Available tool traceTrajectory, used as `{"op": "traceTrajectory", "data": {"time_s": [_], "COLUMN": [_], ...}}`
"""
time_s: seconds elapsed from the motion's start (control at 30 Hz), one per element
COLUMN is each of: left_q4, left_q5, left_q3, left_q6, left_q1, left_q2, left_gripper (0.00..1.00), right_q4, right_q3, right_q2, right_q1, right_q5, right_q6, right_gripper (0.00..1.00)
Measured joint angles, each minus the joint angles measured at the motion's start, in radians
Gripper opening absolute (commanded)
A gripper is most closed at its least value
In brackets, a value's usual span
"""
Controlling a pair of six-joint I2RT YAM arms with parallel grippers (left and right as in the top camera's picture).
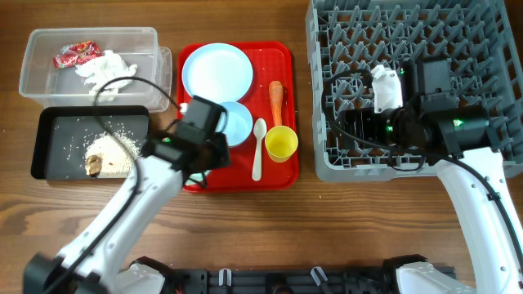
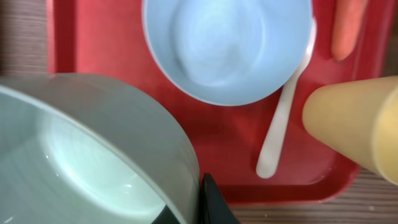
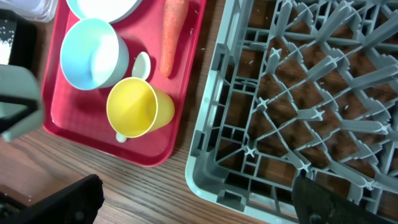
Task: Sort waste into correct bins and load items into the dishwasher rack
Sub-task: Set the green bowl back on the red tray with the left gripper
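Observation:
My left gripper (image 2: 189,208) is shut on the rim of the pale green bowl (image 2: 93,155) over the red tray's front left; in the overhead view the gripper (image 1: 200,147) hides the bowl. On the red tray (image 1: 282,57) lie the pale blue plate (image 1: 216,71), the small blue bowl (image 1: 239,124), the white spoon (image 1: 258,149), the yellow cup (image 1: 281,144) and the carrot piece (image 1: 276,100). My right gripper (image 3: 193,199) is open and empty over the front left corner of the grey dishwasher rack (image 1: 425,33).
The clear tub (image 1: 37,69) at the back left holds the red-and-white wrapper (image 1: 75,54) and the white tissue (image 1: 105,69). The black tray (image 1: 49,147) in front of it holds rice (image 1: 122,135) and a brownish lump (image 1: 93,166).

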Motion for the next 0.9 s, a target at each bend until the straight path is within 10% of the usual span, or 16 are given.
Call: {"op": "traceTrajectory", "data": {"time_s": [0.17, 0.37, 0.9], "left_q4": [0.033, 0.028, -0.098], "left_q5": [-0.033, -0.04, 0.05], "left_q3": [-0.001, -0.002, 0.292], "left_q6": [-0.019, -0.033, 0.108], "left_q1": [-0.066, -0.067, -0.067], "left_q2": [0.188, 0.249, 0.228], "left_gripper": [0.04, 0.54, 0.89], "right_q4": [0.0, 0.0, 0.0], "right_q3": [0.0, 0.0, 0.0], "right_q2": [0.0, 0.0, 0.0], "right_q1": [0.0, 0.0, 0.0], "right_q5": [0.0, 0.0, 0.0], "right_q6": [0.0, 0.0, 0.0], "right_gripper": [1.0, 1.0, 1.0]}}
